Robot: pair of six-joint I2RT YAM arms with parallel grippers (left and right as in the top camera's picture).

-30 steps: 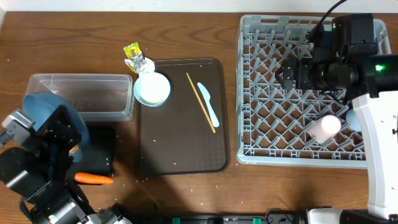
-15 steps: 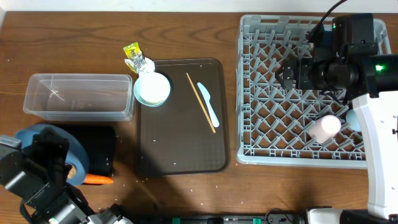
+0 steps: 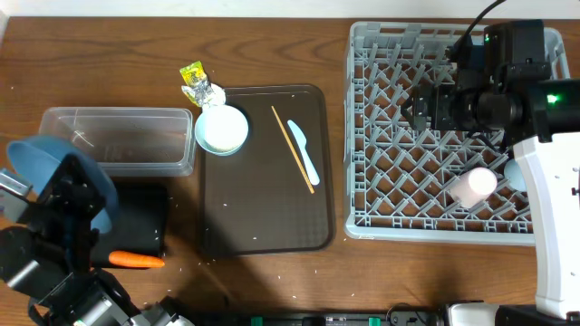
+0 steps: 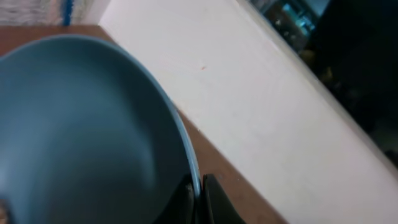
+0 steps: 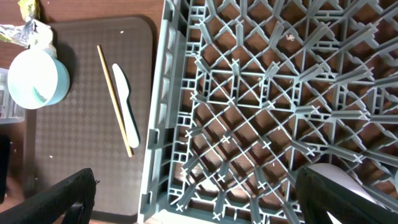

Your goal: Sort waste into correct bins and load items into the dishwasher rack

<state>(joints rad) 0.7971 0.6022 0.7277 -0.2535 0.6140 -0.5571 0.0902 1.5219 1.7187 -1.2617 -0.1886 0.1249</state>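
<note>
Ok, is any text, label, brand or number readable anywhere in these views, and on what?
No text can be read in any view.
wrapper: yellow-green print, too small and blurred to read.
blue plate, dishwasher rack, brown tray: no markings show.

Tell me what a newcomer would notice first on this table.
The big grey dishwasher rack fills the right side, with a pink cup in its lower right part. At the lower left, the left gripper pinches the rim of a large blue plate, holding it tilted off the table, near an orange carrot.
</note>
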